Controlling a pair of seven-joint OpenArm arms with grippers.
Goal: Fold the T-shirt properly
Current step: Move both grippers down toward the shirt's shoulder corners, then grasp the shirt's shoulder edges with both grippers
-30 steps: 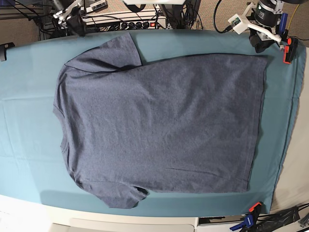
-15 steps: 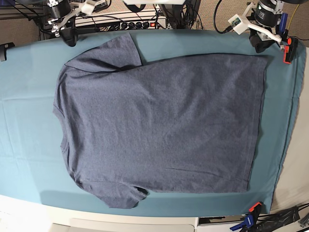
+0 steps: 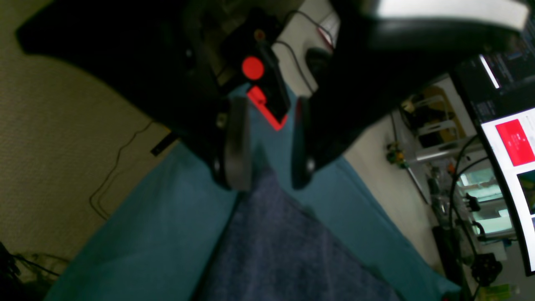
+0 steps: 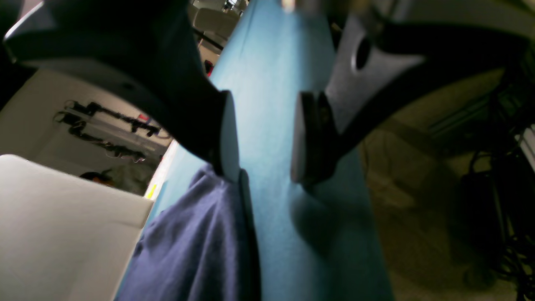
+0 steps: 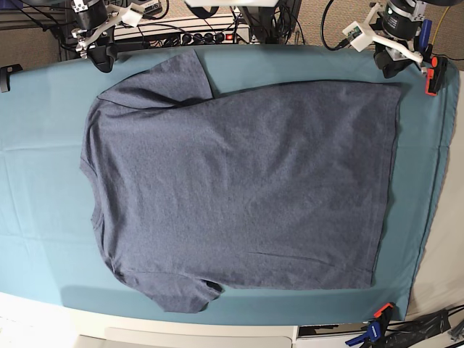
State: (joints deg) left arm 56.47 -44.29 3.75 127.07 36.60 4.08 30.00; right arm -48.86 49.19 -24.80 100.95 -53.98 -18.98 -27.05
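The slate-blue T-shirt [image 5: 239, 188] lies spread flat on the teal table cloth [image 5: 43, 181], collar to the left, hem to the right, both sleeves out. My left gripper [image 5: 395, 67] hovers open at the far right, just above the shirt's hem corner [image 3: 284, 242]; the corner's tip shows between its fingers [image 3: 238, 146], which hold nothing. Open as well, my right gripper [image 5: 101, 56] hangs at the far left beside the upper sleeve. In the right wrist view the sleeve cloth [image 4: 196, 242] lies just under one finger [image 4: 225, 133], with only teal cloth between the pads.
A red clamp [image 5: 433, 75] grips the cloth at the far right corner, a blue-orange clamp [image 5: 377, 326] at the near right. A power strip and cables [image 5: 196, 35] run behind the far edge. A black clip [image 5: 9, 72] sits on the left edge.
My right gripper has shifted left along the far edge and down toward the sleeve. The left arm and the T-shirt have stayed put.
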